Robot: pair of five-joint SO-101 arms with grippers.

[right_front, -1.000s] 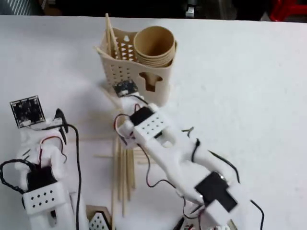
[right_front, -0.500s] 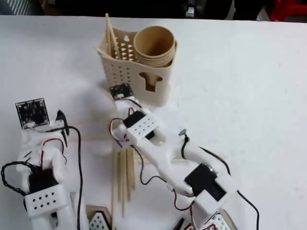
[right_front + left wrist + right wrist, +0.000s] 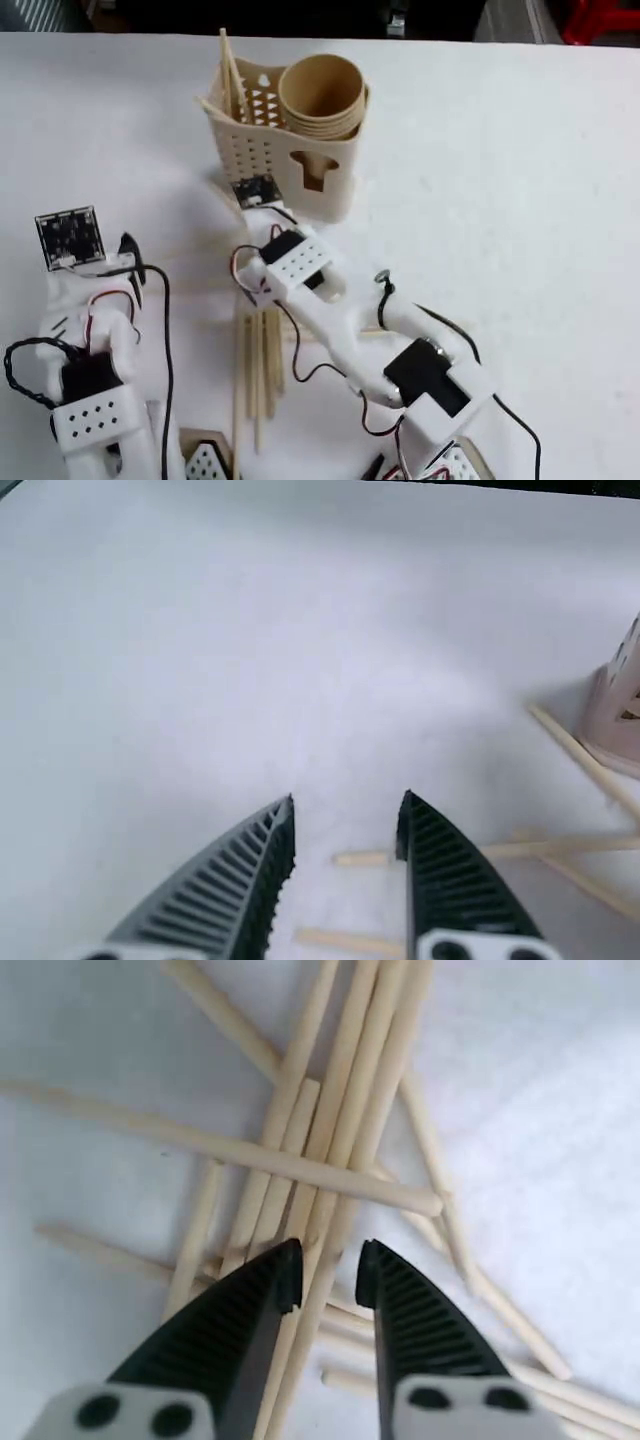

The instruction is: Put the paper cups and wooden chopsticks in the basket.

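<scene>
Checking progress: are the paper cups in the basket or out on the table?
In: the stacked paper cups stand upright inside the basket, rims above its wall.

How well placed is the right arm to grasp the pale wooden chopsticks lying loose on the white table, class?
Probably yes: the right gripper hangs open over the pale wooden chopsticks, fingertips either side of one stick, with nothing between. The crossed sticks may make a clean pick harder.

Likely robotics lab bench: white table (image 3: 520, 150), exposed wiring (image 3: 163, 330), bare circuit board (image 3: 67, 238).
</scene>
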